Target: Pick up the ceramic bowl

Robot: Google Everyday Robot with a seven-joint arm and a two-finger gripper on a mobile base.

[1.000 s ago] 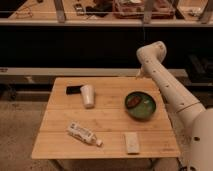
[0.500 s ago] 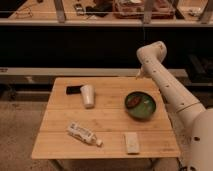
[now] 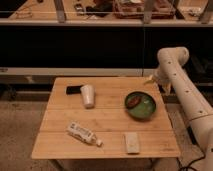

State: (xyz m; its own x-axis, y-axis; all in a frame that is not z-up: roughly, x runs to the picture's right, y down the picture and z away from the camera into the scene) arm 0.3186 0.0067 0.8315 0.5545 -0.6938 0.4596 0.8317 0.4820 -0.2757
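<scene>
The ceramic bowl (image 3: 140, 105) is round, shallow and glossy green with a dark rim and a reddish-brown patch inside. It sits on the right side of the wooden table (image 3: 107, 120). My gripper (image 3: 152, 80) hangs at the end of the white arm (image 3: 176, 75), high above the table's far right edge. It is behind the bowl, a little to its right, and apart from it. It holds nothing that I can see.
A white upturned cup (image 3: 88, 95) stands left of centre, with a black object (image 3: 74, 90) behind it. A white bottle (image 3: 84, 134) lies near the front left and a small pale block (image 3: 131, 142) near the front. A dark shelf unit (image 3: 100, 40) stands behind the table.
The arm and gripper have shifted a little to the right and down. The things on the table have not moved.
</scene>
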